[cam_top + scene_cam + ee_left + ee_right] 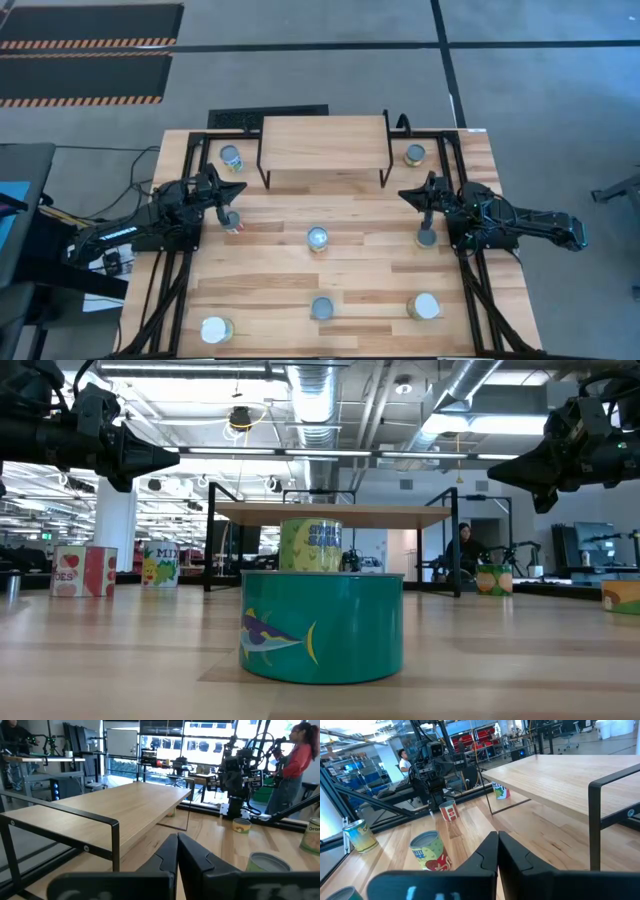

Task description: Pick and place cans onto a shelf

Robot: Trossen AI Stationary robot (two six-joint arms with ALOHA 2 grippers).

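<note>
- Left hand (222, 187) and right hand (412, 193) both pressed together, empty, raised at shelf (323, 142) corners
- Cans (318, 238) scattered on counter (350, 280); shelf bare at 12 o'clock
- Spread fingers first; descend straight over nearest can

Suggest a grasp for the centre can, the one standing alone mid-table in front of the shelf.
Take the centre can across its round side wall, coming straight down from above. It stands upright, silvery top up, with bare tabletop all around, so fingers can straddle it from any angle. The shelf sits farther back and should not obstruct.
</note>
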